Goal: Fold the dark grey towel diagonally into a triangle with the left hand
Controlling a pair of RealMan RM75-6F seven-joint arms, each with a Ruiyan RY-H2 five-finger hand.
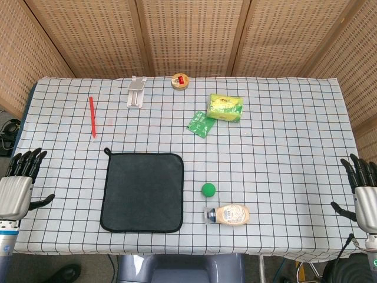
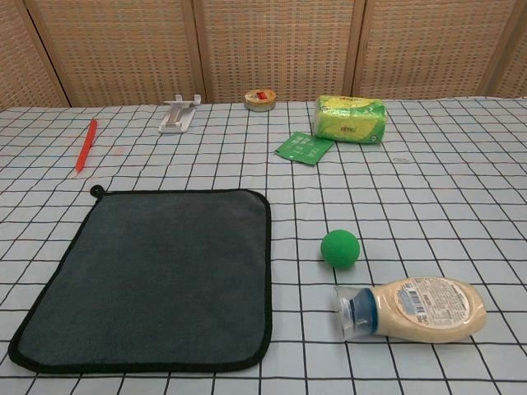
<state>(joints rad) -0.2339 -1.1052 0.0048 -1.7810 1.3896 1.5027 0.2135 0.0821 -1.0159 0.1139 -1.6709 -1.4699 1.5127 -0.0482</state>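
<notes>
The dark grey towel (image 1: 142,192) (image 2: 152,276) lies flat and unfolded on the checked tablecloth, front left of centre, with a small loop at its far left corner. My left hand (image 1: 19,184) hovers at the table's left edge, well left of the towel, fingers spread and holding nothing. At the right edge my right hand (image 1: 364,190) is likewise spread and empty. The chest view shows neither hand.
A green ball (image 1: 208,189) (image 2: 340,248) and a lying sauce bottle (image 1: 228,214) (image 2: 412,309) sit right of the towel. Farther back are a red pen (image 1: 92,116), white clip (image 1: 136,92), tape roll (image 1: 180,81), green sachet (image 1: 201,124) and yellow-green packet (image 1: 225,107).
</notes>
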